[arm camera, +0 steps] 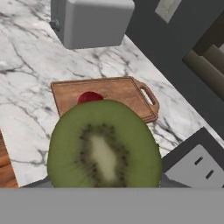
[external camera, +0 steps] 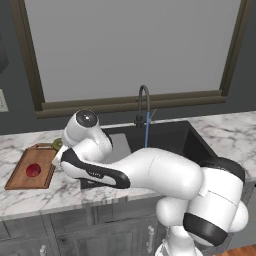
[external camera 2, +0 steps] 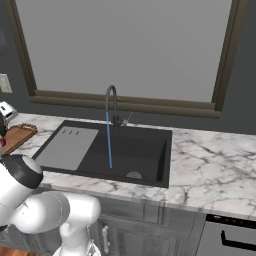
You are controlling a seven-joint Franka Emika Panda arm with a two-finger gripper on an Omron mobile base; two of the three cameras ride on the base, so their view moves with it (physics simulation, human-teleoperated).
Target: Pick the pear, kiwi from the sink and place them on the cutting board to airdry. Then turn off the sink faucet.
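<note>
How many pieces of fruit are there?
2. The small round red pear lies on the brown wooden cutting board. The cut olive-green kiwi sits right in front of the hand camera, above the board. None shows in the black sink.

The left base view is looking forward and down from behind the arm, over its white links, at the desk (external camera: 30,200), the sink (external camera: 195,142), the faucet (external camera: 144,102) and the window behind. The board (external camera: 22,172) is lying at its left edge.

The right base view is facing the same wall from farther right, showing the sink (external camera 2: 145,152) and faucet (external camera 2: 111,102) near centre, and a corner of the board (external camera 2: 20,134) at its far left. Both views are sharing sink, faucet, window and board.

The hand view is looking steeply down from close above the desk (arm camera: 26,57), with the kiwi (arm camera: 104,146) very near the lens, the board (arm camera: 116,92) beyond it and a corner of the sink (arm camera: 199,168) at lower right.
</note>
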